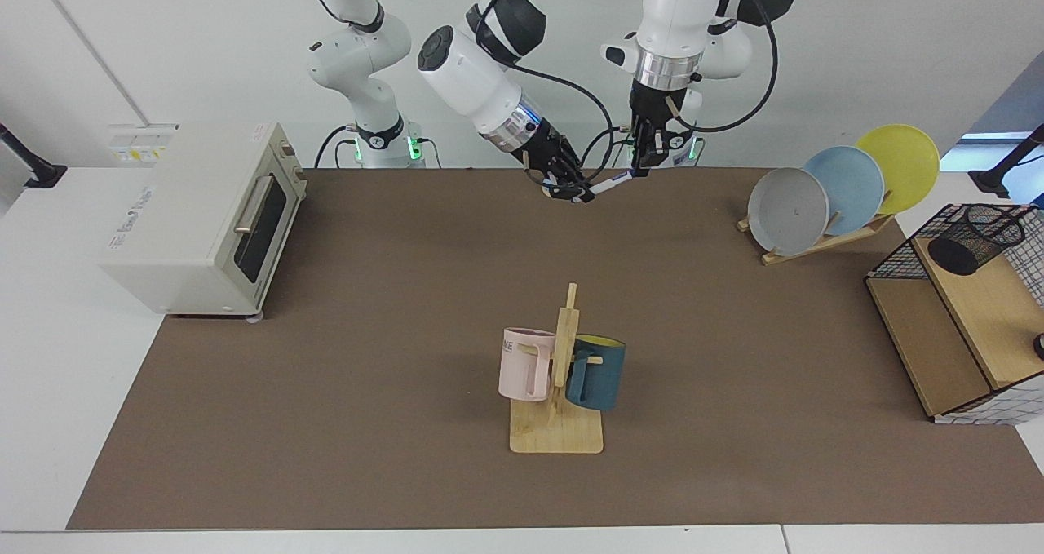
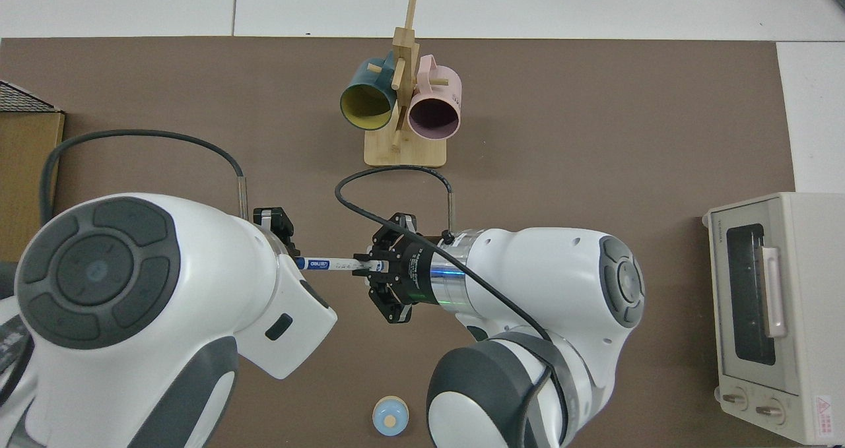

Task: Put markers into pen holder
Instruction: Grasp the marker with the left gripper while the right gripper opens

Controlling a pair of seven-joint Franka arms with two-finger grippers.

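My right gripper (image 1: 576, 192) is shut on the white tail end of the marker (image 1: 610, 183) and holds it in the air over the table's far edge. The marker points out sideways toward my left gripper (image 1: 646, 162). That gripper hangs straight down at the marker's capped end, and the cap is hidden behind it. In the top view the marker (image 2: 327, 263) runs from the right gripper (image 2: 363, 264) under the left arm's wrist (image 2: 274, 222). The black mesh pen holder (image 1: 976, 242) stands upright on the top shelf of the rack at the far right.
A wire-grid rack with wooden shelves (image 1: 946, 334) stands at the right edge, with a plate stand (image 1: 840, 191) holding three plates behind it. A mug tree (image 1: 559, 374) stands mid-table, a toaster oven (image 1: 204, 219) is at the left, and a small blue round object (image 2: 389, 420) lies near the arm bases.
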